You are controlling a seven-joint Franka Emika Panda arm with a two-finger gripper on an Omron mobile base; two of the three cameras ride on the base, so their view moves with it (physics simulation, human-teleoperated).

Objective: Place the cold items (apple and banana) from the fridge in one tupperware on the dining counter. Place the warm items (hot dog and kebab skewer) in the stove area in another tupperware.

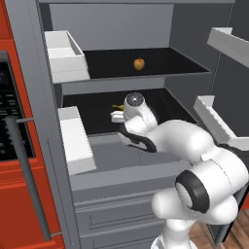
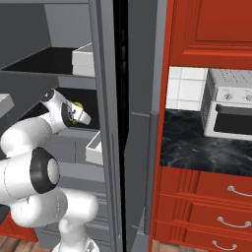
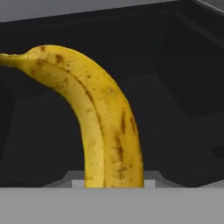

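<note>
The hand (image 1: pixel 116 115) sits low inside the fridge (image 1: pixel 194 29), narrowed around the banana (image 3: pixel 103 127), which fills the hand view between the fingers; whether the grip is firm yet I cannot tell. The banana lies on the lower shelf (image 1: pixel 97 124), so the arm reaches forward, wrist tilted downward. The apple (image 1: pixel 139 63) waits on the shelf above.

Left base view: behind the arm, left of it, facing forward and down into the open fridge (image 1: pixel 146 68). Right base view: behind, right, sharing the fridge shelves and arm. Hand view: very close on the banana (image 3: pixel 103 127), inside the fridge.
</note>
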